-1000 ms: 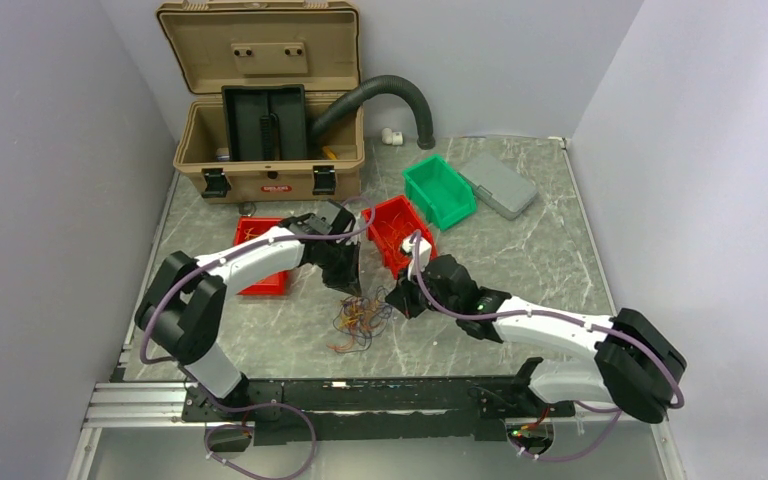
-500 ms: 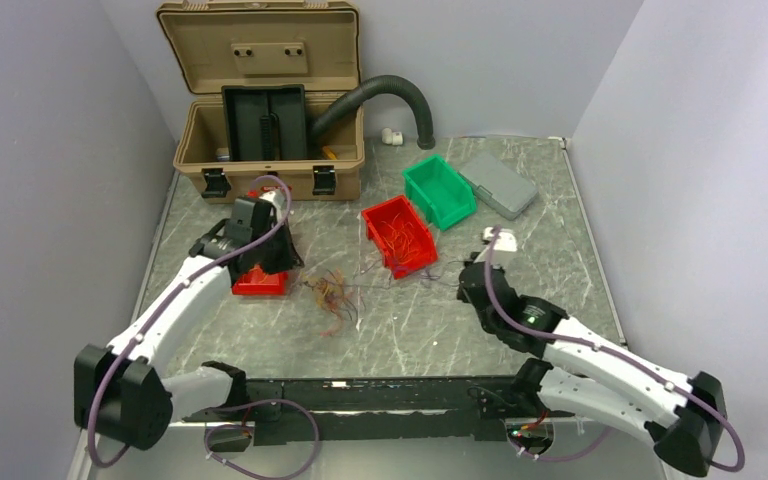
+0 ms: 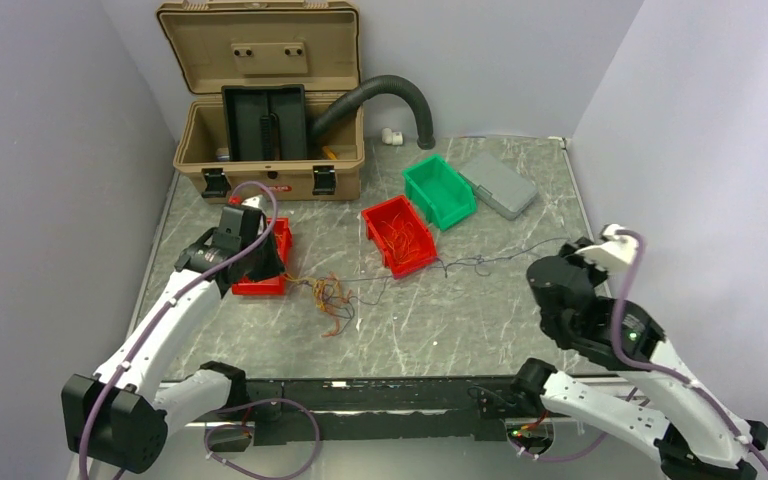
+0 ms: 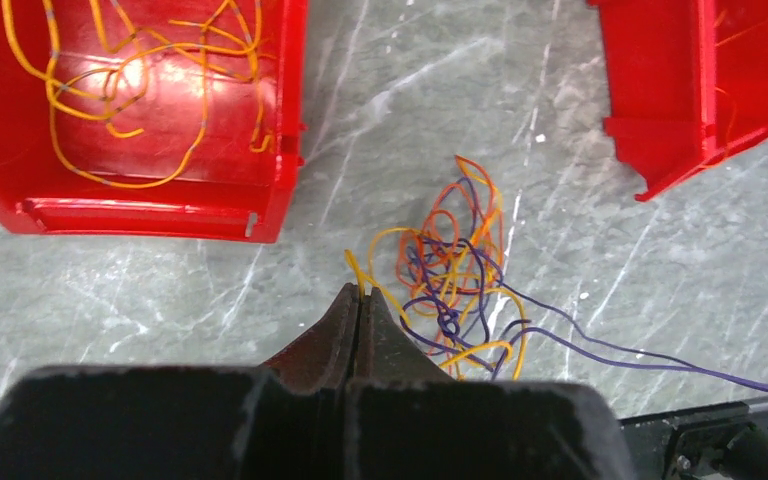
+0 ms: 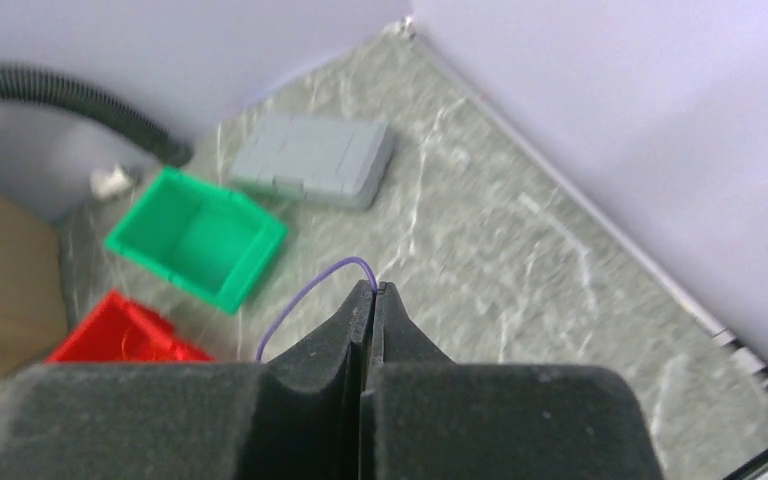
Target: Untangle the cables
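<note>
- Gripping a single purple wire (image 5: 300,290), the right gripper (image 5: 372,292) has its jaws pressed flat together. It sits well out on the right arm's side of the centre red bin (image 3: 370,218), nearer the table front than that bin.
- Left gripper (image 4: 360,300): jaws fully closed, with a yellow strand (image 4: 353,268) pinched at the tips. It is on the left arm's side of the centre red bin.
- Cable tangle (image 3: 330,295): orange, yellow and purple loops lying on the table, just in front of the centre red bin toward the left arm.
- The purple wire runs from the tangle past the front of the centre red bin to the right gripper.
- Centre red bin: a few orange wires inside.
- Second red bin (image 4: 160,215): left-arm side of the centre red bin, loose yellow wires (image 4: 110,90) inside.
- Green bin (image 3: 438,190): just behind the centre red bin.
- Grey case (image 3: 498,185): beyond the green bin.
- Open tan toolbox (image 3: 265,100): far behind the centre red bin, on the left arm's side.
</note>
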